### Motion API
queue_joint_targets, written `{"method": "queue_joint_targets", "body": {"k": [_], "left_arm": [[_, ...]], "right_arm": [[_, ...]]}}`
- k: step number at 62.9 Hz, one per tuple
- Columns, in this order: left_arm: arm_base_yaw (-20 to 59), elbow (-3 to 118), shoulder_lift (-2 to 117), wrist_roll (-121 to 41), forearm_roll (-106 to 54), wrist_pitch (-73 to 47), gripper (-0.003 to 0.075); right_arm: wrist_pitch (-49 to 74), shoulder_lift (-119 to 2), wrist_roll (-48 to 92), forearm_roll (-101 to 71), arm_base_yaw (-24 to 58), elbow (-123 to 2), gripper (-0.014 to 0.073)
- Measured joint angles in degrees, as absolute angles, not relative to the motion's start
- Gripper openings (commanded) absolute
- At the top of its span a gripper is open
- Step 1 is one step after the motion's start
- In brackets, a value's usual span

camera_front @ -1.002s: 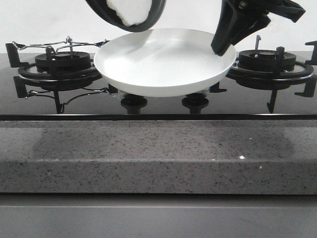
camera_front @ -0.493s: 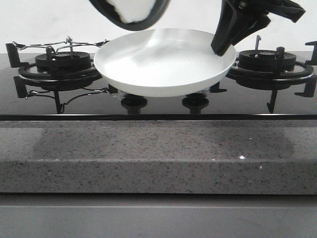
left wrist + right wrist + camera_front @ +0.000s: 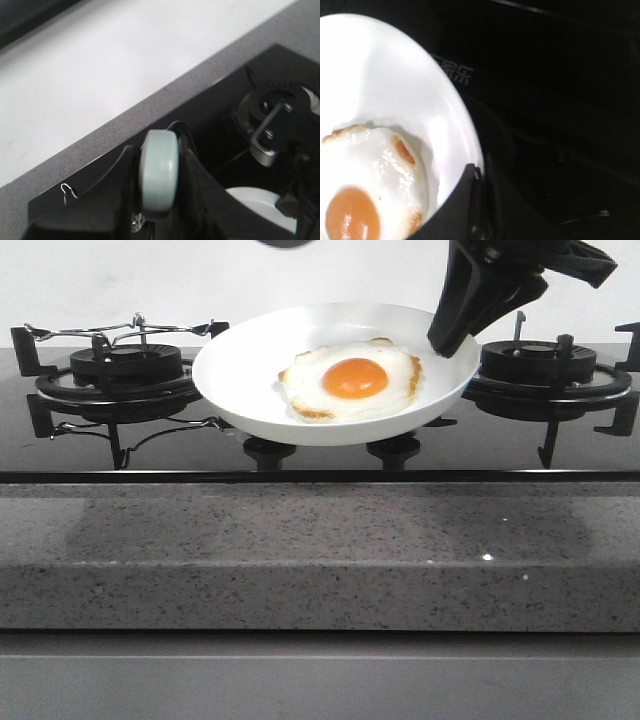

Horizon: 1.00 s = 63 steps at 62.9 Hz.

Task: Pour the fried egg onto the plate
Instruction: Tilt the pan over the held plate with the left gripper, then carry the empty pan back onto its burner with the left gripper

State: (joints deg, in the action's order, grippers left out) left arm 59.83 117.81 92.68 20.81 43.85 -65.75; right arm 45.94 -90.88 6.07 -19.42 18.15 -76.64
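Observation:
The fried egg [image 3: 352, 380], white with an orange yolk, lies yolk up on the white plate [image 3: 240, 370]. My right gripper [image 3: 450, 338] is shut on the plate's right rim and holds it above the hob between the burners, tilted slightly toward the front. The right wrist view shows the egg [image 3: 365, 175], the plate [image 3: 395, 75] and the right gripper [image 3: 475, 172] clamped on the rim. My left gripper [image 3: 159, 200] is shut on the grey pan handle [image 3: 159, 170]. Only a sliver of the black pan [image 3: 285, 243] shows at the top edge of the front view.
A left burner [image 3: 120, 370] carries a wire stand and a right burner [image 3: 545, 370] sits behind the right gripper. Two knobs [image 3: 270, 448] [image 3: 393, 448] lie under the plate. The speckled granite counter [image 3: 320, 560] runs along the front.
The pan has risen almost out of the front view. The egg has dropped from it onto the plate. The plate now tilts a little more toward the front.

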Motion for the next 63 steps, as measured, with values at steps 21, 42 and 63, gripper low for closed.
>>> {"method": "queue_joint_targets", "body": {"k": [21, 42, 63], "left_arm": [[29.54, 113.24, 83.39, 13.82, 2.95, -54.30, -0.0020], [-4.89, 92.77, 85.62, -14.08, -55.00, -53.08, -0.0020], [-20.89, 82.66, 96.81, -26.50, -85.13, -57.59, -0.0020]], "right_arm": [[45.94, -90.88, 6.12, -19.42, 18.15, -76.64, -0.0106], [45.94, -90.88, 6.12, -19.42, 18.15, -76.64, -0.0106], [45.94, -90.88, 6.12, -19.42, 18.15, -76.64, -0.0106]]}}
